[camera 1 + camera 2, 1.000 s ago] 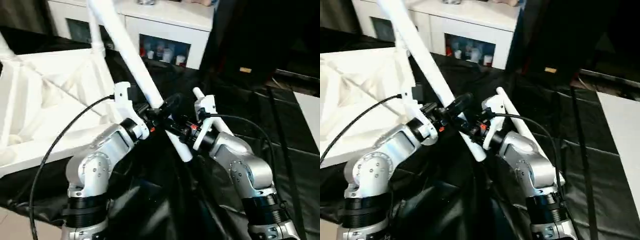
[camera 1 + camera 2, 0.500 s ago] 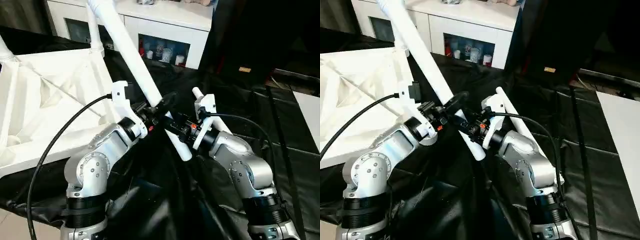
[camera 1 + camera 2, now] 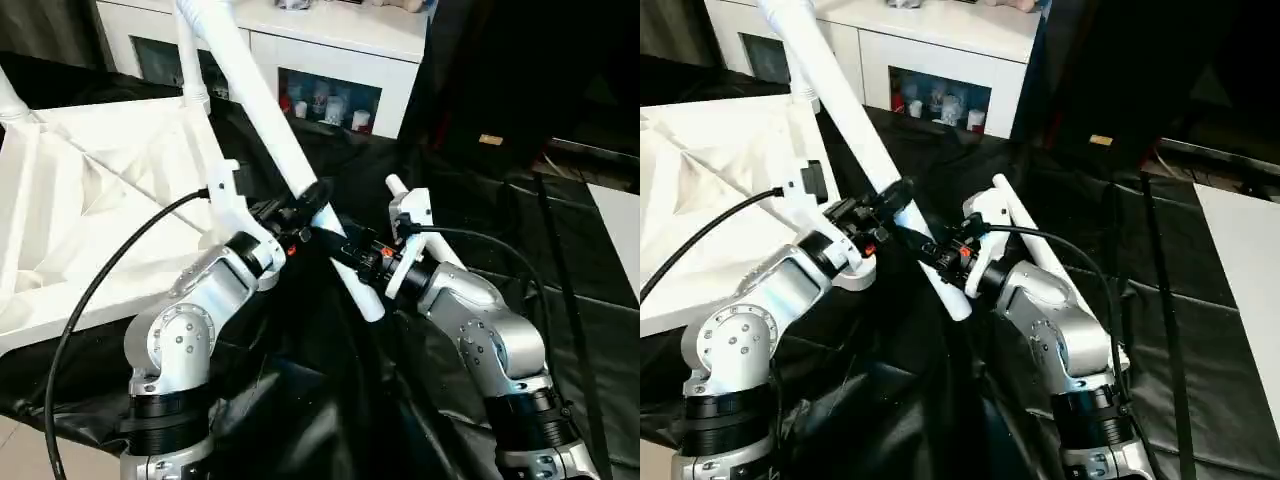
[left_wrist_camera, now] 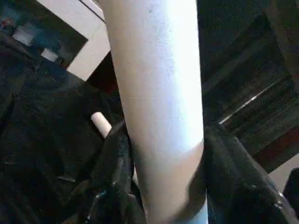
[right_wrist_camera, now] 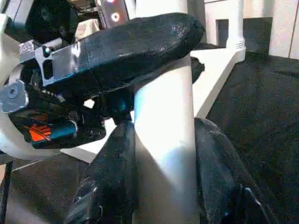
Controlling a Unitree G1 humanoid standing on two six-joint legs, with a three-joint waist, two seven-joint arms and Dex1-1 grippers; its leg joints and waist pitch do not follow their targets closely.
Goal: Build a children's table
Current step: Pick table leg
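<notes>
A long white table leg slants up from between my arms toward the cabinet. My right gripper is shut on its lower end, black fingers on either side of the leg. My left gripper grips the same leg a little higher, its fingers pressed against both sides of the leg. The white tabletop lies ribbed side up at the left. One leg stands upright in its far corner socket. Another leg lies on the cloth behind my right wrist.
Black cloth covers the floor under and around my arms. A white cabinet with dark glass doors stands at the back. A pale floor strip shows at the far right.
My left gripper's fingers have closed in on the leg and the wrist has shifted a little up along it. The right gripper and the leg have held still.
</notes>
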